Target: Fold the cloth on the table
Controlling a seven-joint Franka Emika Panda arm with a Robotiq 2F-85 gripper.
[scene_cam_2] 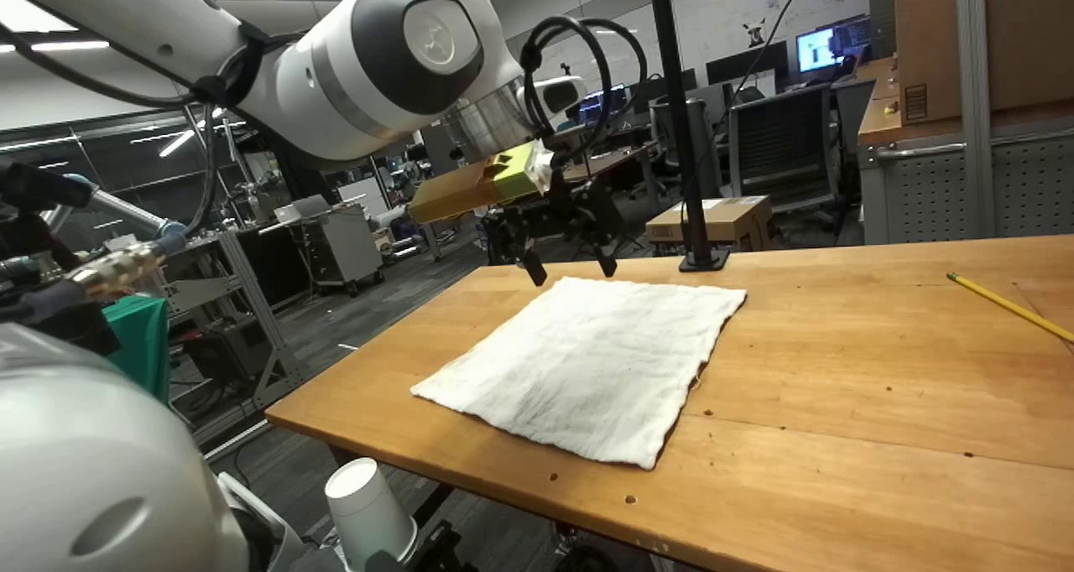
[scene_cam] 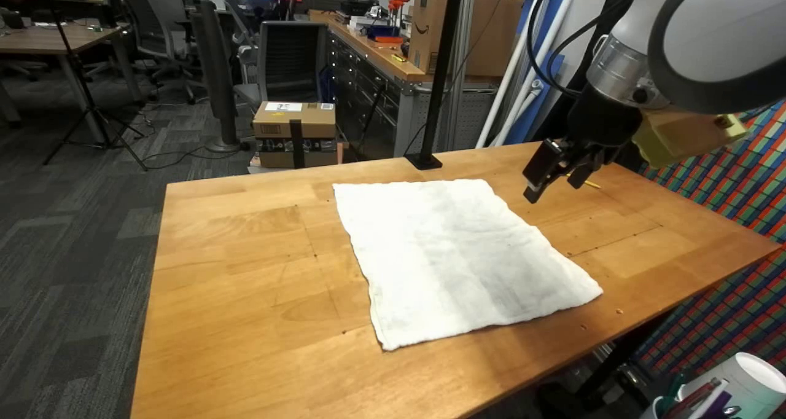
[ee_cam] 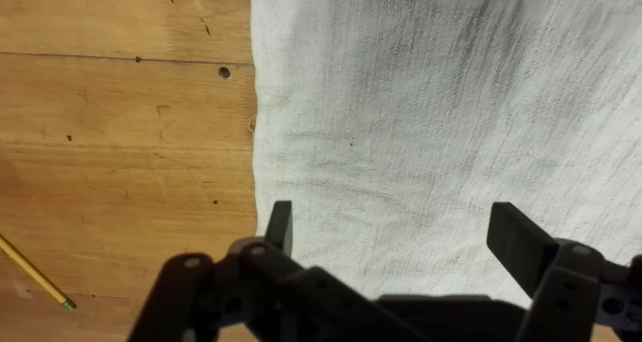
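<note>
The white cloth [scene_cam: 454, 259] lies spread out flat as a single layer on the wooden table [scene_cam: 245, 296], with faint creases. It also shows flat in an exterior view [scene_cam_2: 587, 362]. In the wrist view the cloth [ee_cam: 401, 106] fills the middle and right, with one edge running down at left centre. My gripper [scene_cam: 554, 187] is in the air above the table. In an exterior view the gripper [scene_cam_2: 572, 272] appears over the cloth's far side. In the wrist view its fingers [ee_cam: 391, 216] are wide apart with nothing between them, apart from the cloth below.
A yellow pencil [scene_cam_2: 1007, 306] lies on the table beside the cloth; it also shows in the wrist view [ee_cam: 35, 272]. A black post [scene_cam: 424, 159] stands at the table's edge near the cloth. A white cup [scene_cam_2: 369, 505] is beyond another table edge.
</note>
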